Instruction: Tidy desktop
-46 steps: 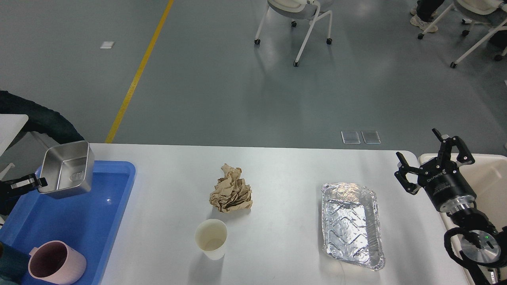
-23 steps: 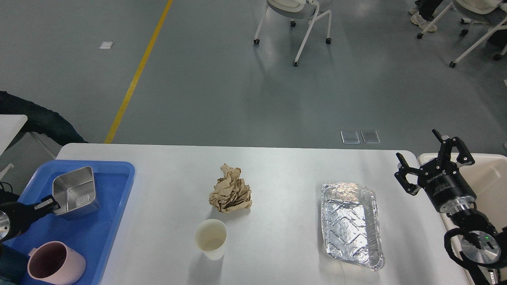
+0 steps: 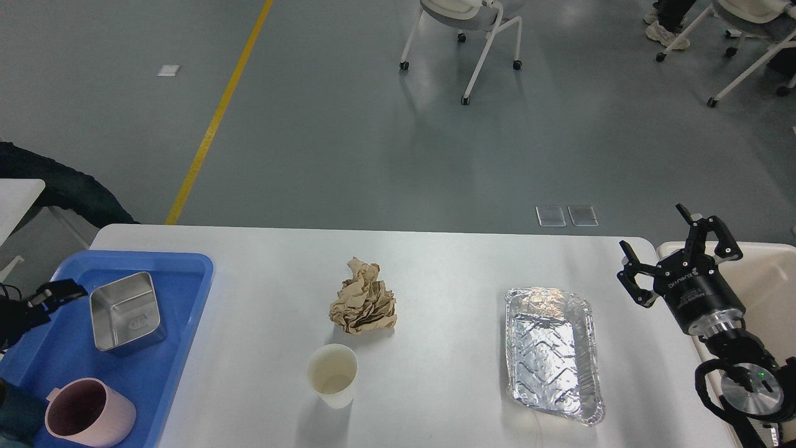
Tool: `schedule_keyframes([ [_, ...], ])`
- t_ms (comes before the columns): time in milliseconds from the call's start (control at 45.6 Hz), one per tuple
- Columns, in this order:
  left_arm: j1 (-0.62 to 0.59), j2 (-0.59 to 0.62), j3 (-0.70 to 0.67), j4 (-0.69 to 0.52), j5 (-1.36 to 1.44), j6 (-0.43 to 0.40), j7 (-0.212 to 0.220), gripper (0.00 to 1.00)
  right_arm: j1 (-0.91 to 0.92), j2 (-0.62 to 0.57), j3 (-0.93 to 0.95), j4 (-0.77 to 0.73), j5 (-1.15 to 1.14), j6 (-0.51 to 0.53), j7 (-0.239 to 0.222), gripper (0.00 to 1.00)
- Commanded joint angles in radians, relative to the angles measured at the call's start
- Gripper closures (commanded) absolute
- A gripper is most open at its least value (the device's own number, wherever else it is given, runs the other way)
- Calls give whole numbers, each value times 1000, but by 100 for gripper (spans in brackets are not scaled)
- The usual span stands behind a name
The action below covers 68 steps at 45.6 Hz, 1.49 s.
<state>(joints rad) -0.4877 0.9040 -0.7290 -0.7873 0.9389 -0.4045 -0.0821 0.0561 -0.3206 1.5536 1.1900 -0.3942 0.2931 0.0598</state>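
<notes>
The white desktop (image 3: pixel 448 261) carries a crumpled brown paper ball (image 3: pixel 363 305), a white paper cup (image 3: pixel 332 375) standing upright in front of it, and an empty foil tray (image 3: pixel 552 351) to the right. A steel box (image 3: pixel 127 312) lies flat in the blue tray (image 3: pixel 186 267) at the left, with a pink mug (image 3: pixel 87 414) nearer me. My left gripper (image 3: pixel 53 297) is just left of the steel box, apart from it, open and empty. My right gripper (image 3: pixel 651 227) is open and empty above the table's right edge.
A cream-coloured bin (image 3: pixel 771 280) stands beyond the table's right edge, under my right arm. Wheeled chairs (image 3: pixel 472 37) stand on the grey floor behind the table. A yellow floor line (image 3: pixel 214 124) runs at the back left.
My left gripper lowered the steel box from above the blue tray into it, let go, and drew back to the left. The box now lies flat. The right arm has barely moved.
</notes>
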Motion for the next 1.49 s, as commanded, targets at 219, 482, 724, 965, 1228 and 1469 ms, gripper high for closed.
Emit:
schedule_keyframes([
  [219, -32, -214, -303, 0, -577, -19, 1, 3, 10, -21, -35, 3, -34, 1, -3, 0],
  [482, 14, -442, -598, -1, -635, 35, -13, 3, 50, -158, -156, 42, -204, -3, -2, 0],
  [724, 69, -582, -782, 0, -638, 29, -67, 3, 59, -248, -165, 174, -521, -3, -3, 0],
  [965, 69, -657, -808, 0, -638, 30, -70, 3, 103, -552, -374, 336, -577, 11, 0, 0],
  [1228, 92, -698, -810, 5, -640, 36, -73, 3, 165, -957, -541, 356, -756, 61, 12, 0],
  [1469, 109, -732, -799, 5, -640, 36, -73, 3, 168, -1218, -552, 482, -808, 75, 169, 0],
])
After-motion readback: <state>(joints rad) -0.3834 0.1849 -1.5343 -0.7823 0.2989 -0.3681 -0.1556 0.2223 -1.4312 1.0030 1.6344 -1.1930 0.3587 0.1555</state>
